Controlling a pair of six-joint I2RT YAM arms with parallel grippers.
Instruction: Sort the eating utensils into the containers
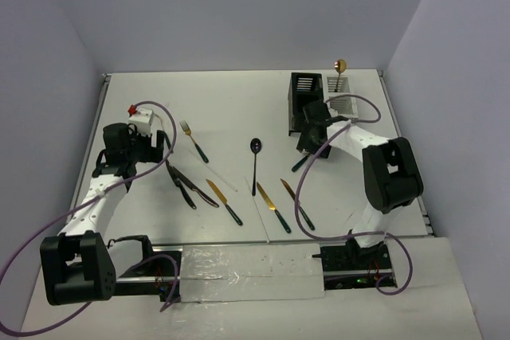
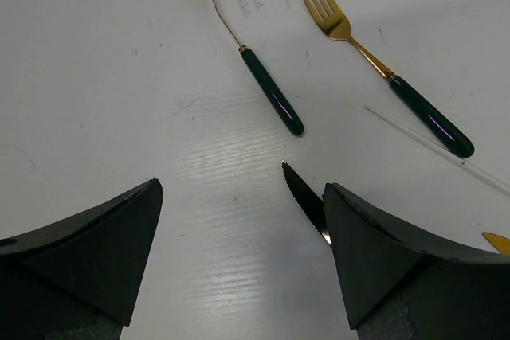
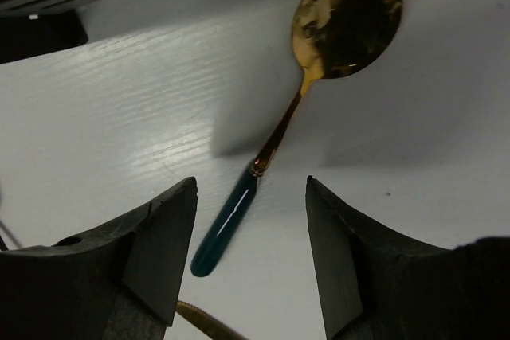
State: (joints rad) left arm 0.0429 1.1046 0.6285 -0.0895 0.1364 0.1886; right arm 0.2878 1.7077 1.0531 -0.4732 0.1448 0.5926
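Observation:
My right gripper [image 1: 307,147] hangs open just in front of the black container [image 1: 305,99]. In the right wrist view the gripper [image 3: 251,189] is low over a gold spoon [image 3: 319,77] lying on the table. Its dark green handle [image 3: 227,224] lies between the fingers, nearer the left one, and is not gripped. The white container [image 1: 343,87] holds an upright gold spoon [image 1: 340,66]. My left gripper [image 1: 167,150] is open and empty [image 2: 239,189], with two gold forks [image 2: 271,95] [image 2: 398,85] ahead of it. A black knife tip [image 2: 305,199] lies by its right finger.
Utensils are spread over the middle of the table: a black spoon [image 1: 255,157], black knives [image 1: 188,187], gold knives [image 1: 225,201] [image 1: 272,206] [image 1: 296,203] and thin white sticks [image 1: 221,177]. Purple cables [image 1: 307,197] loop from both arms. Walls enclose the table.

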